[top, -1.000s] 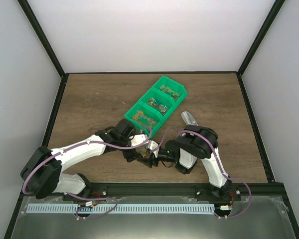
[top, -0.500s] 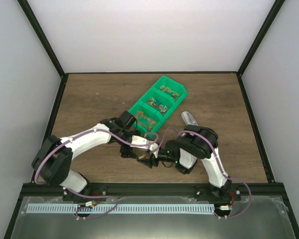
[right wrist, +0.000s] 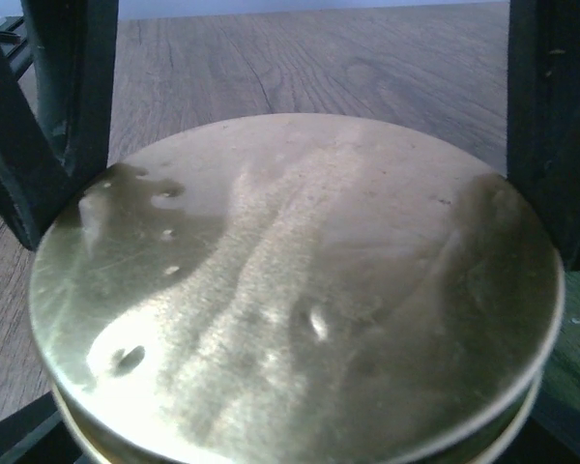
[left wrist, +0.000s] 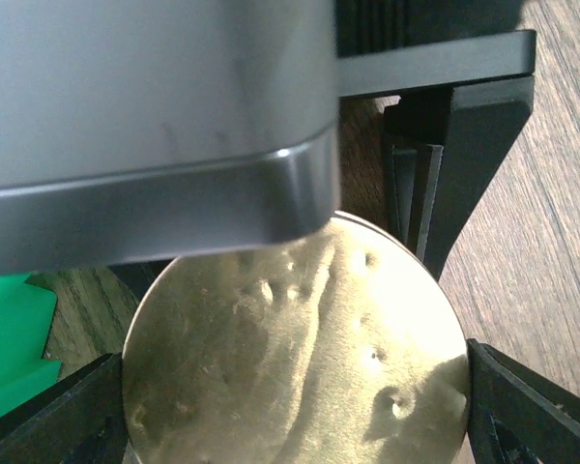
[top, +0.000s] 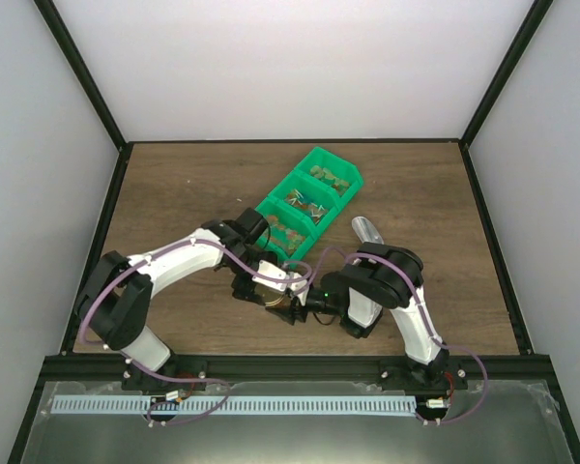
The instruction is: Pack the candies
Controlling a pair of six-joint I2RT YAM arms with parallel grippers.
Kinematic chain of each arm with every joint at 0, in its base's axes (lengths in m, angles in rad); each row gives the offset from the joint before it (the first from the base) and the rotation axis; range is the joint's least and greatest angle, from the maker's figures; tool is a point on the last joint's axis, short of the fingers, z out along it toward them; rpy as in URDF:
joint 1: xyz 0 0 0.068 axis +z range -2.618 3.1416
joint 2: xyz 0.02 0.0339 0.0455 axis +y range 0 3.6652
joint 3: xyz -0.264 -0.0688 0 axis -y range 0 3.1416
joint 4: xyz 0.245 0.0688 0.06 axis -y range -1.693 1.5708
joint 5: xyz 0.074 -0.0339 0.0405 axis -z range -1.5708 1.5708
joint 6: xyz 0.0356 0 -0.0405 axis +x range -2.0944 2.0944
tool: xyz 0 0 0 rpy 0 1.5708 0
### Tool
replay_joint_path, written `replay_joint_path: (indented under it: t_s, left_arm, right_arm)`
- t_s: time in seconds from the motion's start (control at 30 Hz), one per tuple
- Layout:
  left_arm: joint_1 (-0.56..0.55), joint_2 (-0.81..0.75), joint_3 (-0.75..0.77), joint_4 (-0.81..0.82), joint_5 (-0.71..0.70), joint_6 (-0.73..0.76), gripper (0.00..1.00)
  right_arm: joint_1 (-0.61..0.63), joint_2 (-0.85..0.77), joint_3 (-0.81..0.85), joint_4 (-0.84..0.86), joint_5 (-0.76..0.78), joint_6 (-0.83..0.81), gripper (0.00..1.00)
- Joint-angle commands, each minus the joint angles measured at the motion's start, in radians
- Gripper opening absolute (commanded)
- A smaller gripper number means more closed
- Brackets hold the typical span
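A round gold tin (top: 276,301) stands on the table between my two grippers. Its dented gold lid (left wrist: 300,358) fills the left wrist view and reaches both left fingertips (left wrist: 522,406). My left gripper (left wrist: 295,411) is shut on the lid's rim. In the right wrist view the lid (right wrist: 290,290) sits on the tin body. My right gripper (right wrist: 295,449) is closed round the tin from the near side, low at its edges. The candies (top: 304,201) are small mixed pieces in the three green bins (top: 318,155). Inside the tin nothing shows.
A metal scoop (top: 364,228) lies on the wood to the right of the bins, just behind the right arm. A corner of a green bin (left wrist: 10,338) shows to the left of the tin. Black frame rails border the table.
The left arm's elbow has swung up and right, away from the table's left side, while its gripper stayed at the tin. The right arm has not moved.
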Motion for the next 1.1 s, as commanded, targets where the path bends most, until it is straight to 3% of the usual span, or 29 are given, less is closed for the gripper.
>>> replay_joint_path:
  t_s: [0.0, 0.1, 0.33, 0.53, 0.83, 1.07]
  left_arm:
    - [-0.007, 0.02, -0.007, -0.039, -0.067, 0.323, 0.8]
    - [-0.007, 0.023, -0.001, -0.037, -0.065, 0.317, 0.8]
    - [0.054, 0.051, 0.1, -0.022, -0.006, 0.067, 0.99]
    - [0.175, -0.033, 0.062, -0.012, 0.015, -0.015, 1.0]
    - [0.28, -0.193, -0.011, 0.116, -0.02, -0.219, 1.0]
    - [0.326, -0.226, 0.004, 0.165, -0.033, -0.376, 1.0]
  right_arm:
    - [0.005, 0.024, -0.015, -0.093, -0.112, 0.021, 0.32]
    - [0.005, 0.027, -0.014, -0.092, -0.102, 0.026, 0.32]
    - [-0.002, 0.027, -0.017, -0.096, -0.05, 0.049, 0.34]
    - [-0.02, 0.017, -0.031, -0.076, -0.032, 0.038, 0.37]
    - [-0.065, -0.039, -0.068, -0.133, -0.082, -0.054, 0.6]
    - [-0.082, -0.083, -0.05, -0.219, -0.083, -0.072, 0.9]
